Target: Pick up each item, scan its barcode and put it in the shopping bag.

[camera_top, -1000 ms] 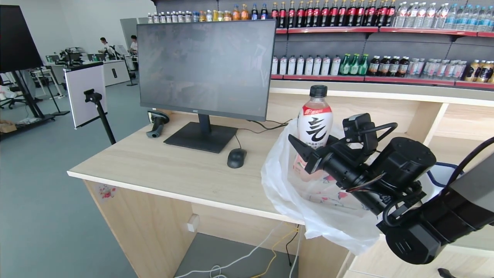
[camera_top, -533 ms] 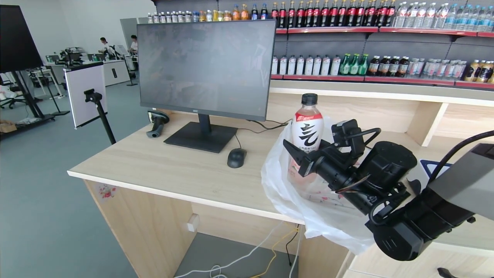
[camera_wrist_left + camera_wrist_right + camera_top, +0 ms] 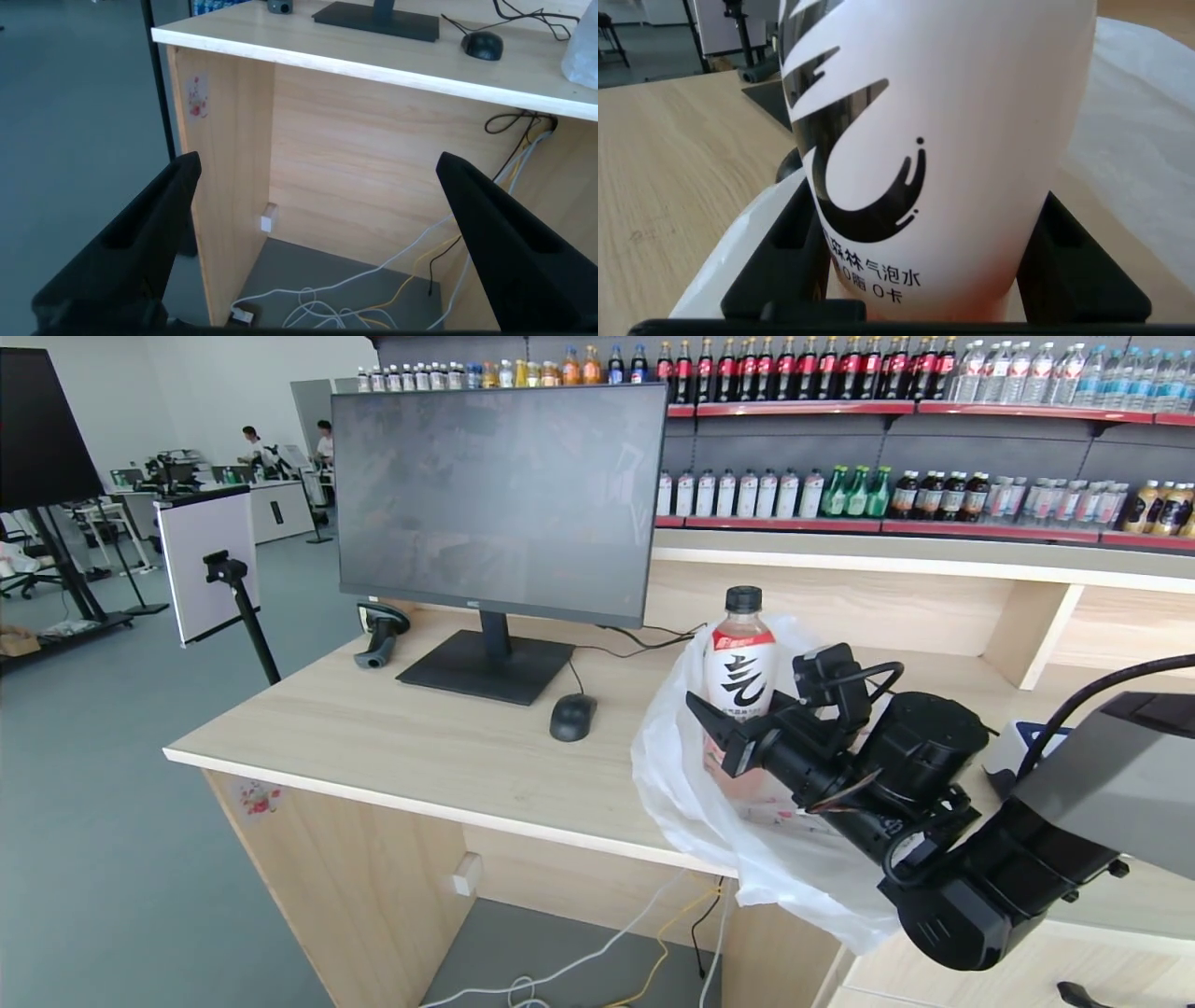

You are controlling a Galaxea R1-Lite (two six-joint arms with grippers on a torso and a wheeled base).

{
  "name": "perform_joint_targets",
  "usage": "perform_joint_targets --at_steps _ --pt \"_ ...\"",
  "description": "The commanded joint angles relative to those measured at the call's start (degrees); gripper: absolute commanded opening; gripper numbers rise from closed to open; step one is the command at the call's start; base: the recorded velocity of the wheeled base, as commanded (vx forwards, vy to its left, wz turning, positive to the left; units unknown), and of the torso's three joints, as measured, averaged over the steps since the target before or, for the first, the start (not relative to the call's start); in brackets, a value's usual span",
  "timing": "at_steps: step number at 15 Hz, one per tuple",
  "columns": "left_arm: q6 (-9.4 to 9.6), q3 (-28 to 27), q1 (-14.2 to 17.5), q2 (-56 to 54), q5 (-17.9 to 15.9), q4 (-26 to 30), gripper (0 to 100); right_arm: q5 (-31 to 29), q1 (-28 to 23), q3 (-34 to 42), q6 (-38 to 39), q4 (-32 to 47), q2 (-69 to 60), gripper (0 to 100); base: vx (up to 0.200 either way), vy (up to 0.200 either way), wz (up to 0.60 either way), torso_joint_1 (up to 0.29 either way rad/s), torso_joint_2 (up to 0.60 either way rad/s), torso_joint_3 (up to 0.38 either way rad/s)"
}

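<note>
Left gripper [image 3: 318, 161] spread wide, facing the counter [image 3: 280, 54] front, below its top. Mouse [image 3: 483, 45] and monitor base [image 3: 377, 17] on the counter; cables [image 3: 318, 303] under it.

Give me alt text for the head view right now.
The right claw grips a pink-and-white drink bottle upright, its base inside the open white shopping bag on the wooden counter. A dark monitor, mouse and handheld scanner stand further left.

Bright, even indoor light; soft shadows under the monitor [image 3: 495, 495] on the tabletop [image 3: 420, 747] (screen dark, faint mottled reflections). Verticals lean outward at the head view's edges. Bottle [image 3: 971, 121] face washes near-white.
</note>
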Motion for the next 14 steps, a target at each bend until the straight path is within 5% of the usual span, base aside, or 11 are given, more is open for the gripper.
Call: perform_joint_targets --at_steps 1,13,14 --pt "-0.01 0.0 0.0 0.0 0.0 0.0 100 0.0 0.0 1.7 0.0 -0.1 0.0 0 0.000 0.000 0.00 0.000 0.00 0.000" --pt "-0.01 0.0 0.0 0.0 0.0 0.0 100 0.0 -0.5 4.4 -0.1 -0.1 -0.3 0 0.000 0.000 0.00 0.000 0.00 0.000" --pt "-0.01 0.0 0.0 0.0 0.0 0.0 100 0.0 -0.6 4.9 0.0 -0.1 -0.4 100 0.000 0.000 0.00 0.000 0.00 0.000"
